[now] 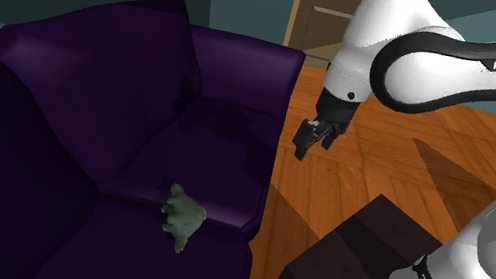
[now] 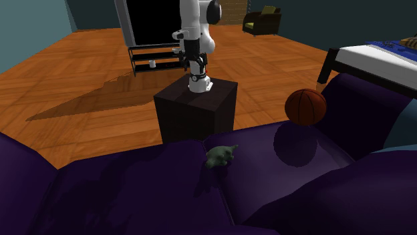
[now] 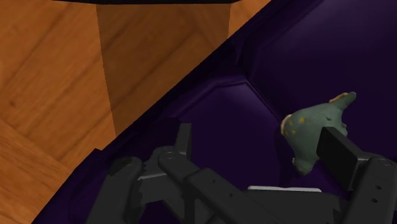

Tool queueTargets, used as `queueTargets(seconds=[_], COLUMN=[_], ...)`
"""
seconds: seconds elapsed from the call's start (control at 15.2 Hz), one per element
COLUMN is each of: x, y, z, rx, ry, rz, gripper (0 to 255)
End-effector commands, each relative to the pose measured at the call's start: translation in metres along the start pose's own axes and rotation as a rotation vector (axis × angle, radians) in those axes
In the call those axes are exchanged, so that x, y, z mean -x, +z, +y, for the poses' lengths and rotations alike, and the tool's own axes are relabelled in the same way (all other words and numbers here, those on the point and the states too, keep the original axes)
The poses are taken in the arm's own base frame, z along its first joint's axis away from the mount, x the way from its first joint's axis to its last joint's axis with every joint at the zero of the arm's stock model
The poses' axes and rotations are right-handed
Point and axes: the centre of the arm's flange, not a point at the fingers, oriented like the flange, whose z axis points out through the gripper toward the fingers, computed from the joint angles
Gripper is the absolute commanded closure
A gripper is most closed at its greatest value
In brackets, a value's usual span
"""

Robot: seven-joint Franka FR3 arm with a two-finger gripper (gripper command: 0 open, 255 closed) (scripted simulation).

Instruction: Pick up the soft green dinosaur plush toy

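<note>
Green dinosaur plush (image 1: 182, 217), shoulder view: lies at the purple sofa (image 1: 94, 70) seat's front edge, below and left of the gripper (image 1: 303, 147), which hangs over wooden floor (image 1: 385, 154).
Second exterior view: dinosaur plush (image 2: 220, 155) on the sofa edge toward the stand (image 2: 197, 110); basketball (image 2: 306, 107) well apart, likely no obstacle.
Wrist view: fingers (image 3: 340, 156) spread, empty; dinosaur plush (image 3: 315, 130) beside one fingertip, long axis slanting across the seat.

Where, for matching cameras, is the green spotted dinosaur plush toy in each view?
Shoulder view: green dinosaur plush, lower middle, at the seat seam.
Second exterior view: plush at centre, below the dark stand.
Wrist view: plush past one black finger.
Shared landmark: dark purple sofa.
</note>
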Motion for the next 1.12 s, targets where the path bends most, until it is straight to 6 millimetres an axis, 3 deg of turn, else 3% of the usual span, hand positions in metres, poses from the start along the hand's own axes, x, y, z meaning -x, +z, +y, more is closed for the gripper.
queueTargets(seconds=[0.0, 1.06], x=[-0.006, -0.054], y=[0.021, 0.179], z=[-0.015, -0.147], rx=[-0.001, -0.007], ry=[0.015, 0.124], rz=[-0.003, -0.037], gripper=[0, 0])
